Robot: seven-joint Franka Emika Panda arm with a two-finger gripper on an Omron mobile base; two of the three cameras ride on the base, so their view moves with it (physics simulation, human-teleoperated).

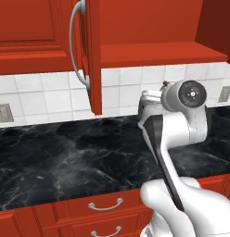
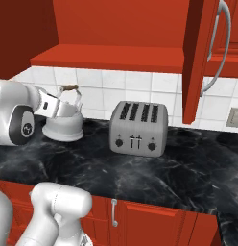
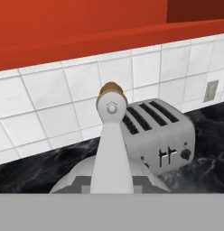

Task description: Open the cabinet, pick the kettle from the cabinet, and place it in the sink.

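Red wooden cabinet [image 2: 116, 29] overhead, one raised-panel door [image 1: 93, 55] swung open edge-on, its long curved silver handle [image 1: 76, 46] cut off at the top edge. Below, black marbled tabletop [image 1: 66, 152], glossy with pale veins, white square tiles behind. Boxy brushed-silver toaster [image 2: 138, 128] with four slots, standing just beside the kettle. Squat silvery-white kettle [image 2: 64, 126] low over the tabletop, whether touching or just lifted hard to tell; body partly hidden by the white arm, arched brown-topped handle [image 3: 111, 97] up. Claw [image 2: 57, 109] apparently clenched on that handle, fingertips themselves hidden.
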